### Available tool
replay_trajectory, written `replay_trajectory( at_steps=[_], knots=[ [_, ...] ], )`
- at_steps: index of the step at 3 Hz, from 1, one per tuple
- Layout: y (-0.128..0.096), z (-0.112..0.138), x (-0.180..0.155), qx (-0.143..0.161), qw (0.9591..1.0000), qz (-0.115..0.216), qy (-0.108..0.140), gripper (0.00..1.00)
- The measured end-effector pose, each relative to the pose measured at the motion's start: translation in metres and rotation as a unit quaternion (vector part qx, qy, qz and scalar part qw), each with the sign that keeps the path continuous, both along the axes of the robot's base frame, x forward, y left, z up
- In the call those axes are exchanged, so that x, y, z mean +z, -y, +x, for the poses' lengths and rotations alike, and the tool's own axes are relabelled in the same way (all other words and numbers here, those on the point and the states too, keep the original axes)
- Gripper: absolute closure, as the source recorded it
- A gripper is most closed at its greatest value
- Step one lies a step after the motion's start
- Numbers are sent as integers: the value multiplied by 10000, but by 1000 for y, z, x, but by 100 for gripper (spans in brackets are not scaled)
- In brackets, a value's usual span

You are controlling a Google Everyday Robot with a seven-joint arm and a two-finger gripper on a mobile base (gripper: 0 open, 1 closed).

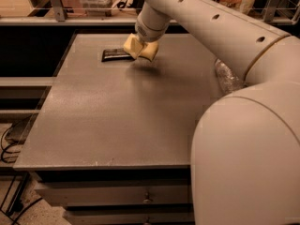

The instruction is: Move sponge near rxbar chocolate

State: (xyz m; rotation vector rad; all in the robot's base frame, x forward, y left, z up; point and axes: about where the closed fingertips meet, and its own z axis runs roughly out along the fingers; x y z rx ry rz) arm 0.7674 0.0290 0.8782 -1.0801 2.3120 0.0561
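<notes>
- Your gripper was opening just above the table.
- You had your open gripper just beside the rxbar chocolate, on its right.

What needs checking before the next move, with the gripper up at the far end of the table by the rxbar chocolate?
1. Grip: the gripper is opening its jaws: ok.
2. Target in view: the rxbar chocolate lies flat, just image-left of the gripper's fingers: ok.
3. Sponge set down: cannot tell; the gripper's fingers hang above their shadow on the table.
4. Gap between sponge and bar: cannot tell; the fingers and the bar meet in this view.
5. Drop spot: bare tabletop under the gripper's fingers: ok.
6. Bottle: far off at the image-right edge, out of the way: ok.
</notes>
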Motion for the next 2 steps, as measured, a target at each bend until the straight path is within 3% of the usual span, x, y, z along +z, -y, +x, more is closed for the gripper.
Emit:
replay_trajectory(
  at_steps=[1,2],
  knots=[
    [11,3,1,-137,9998,-99,43,0],
    [11,3,1,-137,9998,-99,43,0]
  ],
)
